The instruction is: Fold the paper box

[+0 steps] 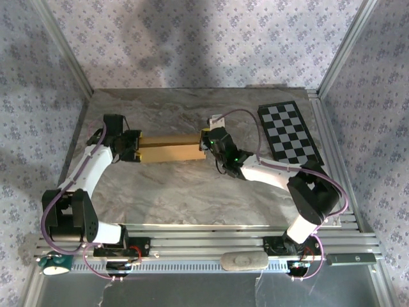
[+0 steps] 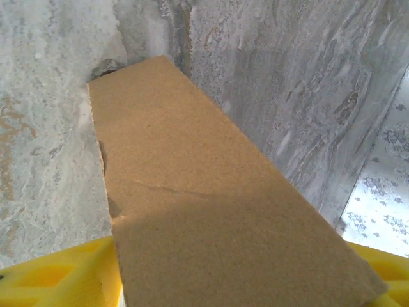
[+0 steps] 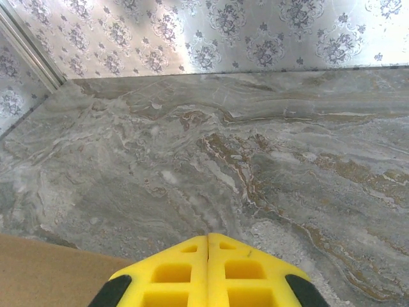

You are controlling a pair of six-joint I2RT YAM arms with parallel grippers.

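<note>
Presently, right gripper [image 3: 209, 242] is closed, empty, beside the paper box [image 1: 169, 148]; left gripper [image 1: 133, 146] at its opposite end, hold undeterminable.

A: Where does the paper box [image 1: 169, 148] lie?
B: On the tabletop [image 1: 192, 192], about mid-width, running left to right between the arms.
A: And the hands?
B: The left hand [image 1: 131, 146] is at its left end and the right hand [image 1: 208, 142] at its right end.
A: Anything else?
B: A checkerboard [image 1: 289, 132] lies flat toward the far right, right of the right hand, well apart from the paper box.
</note>
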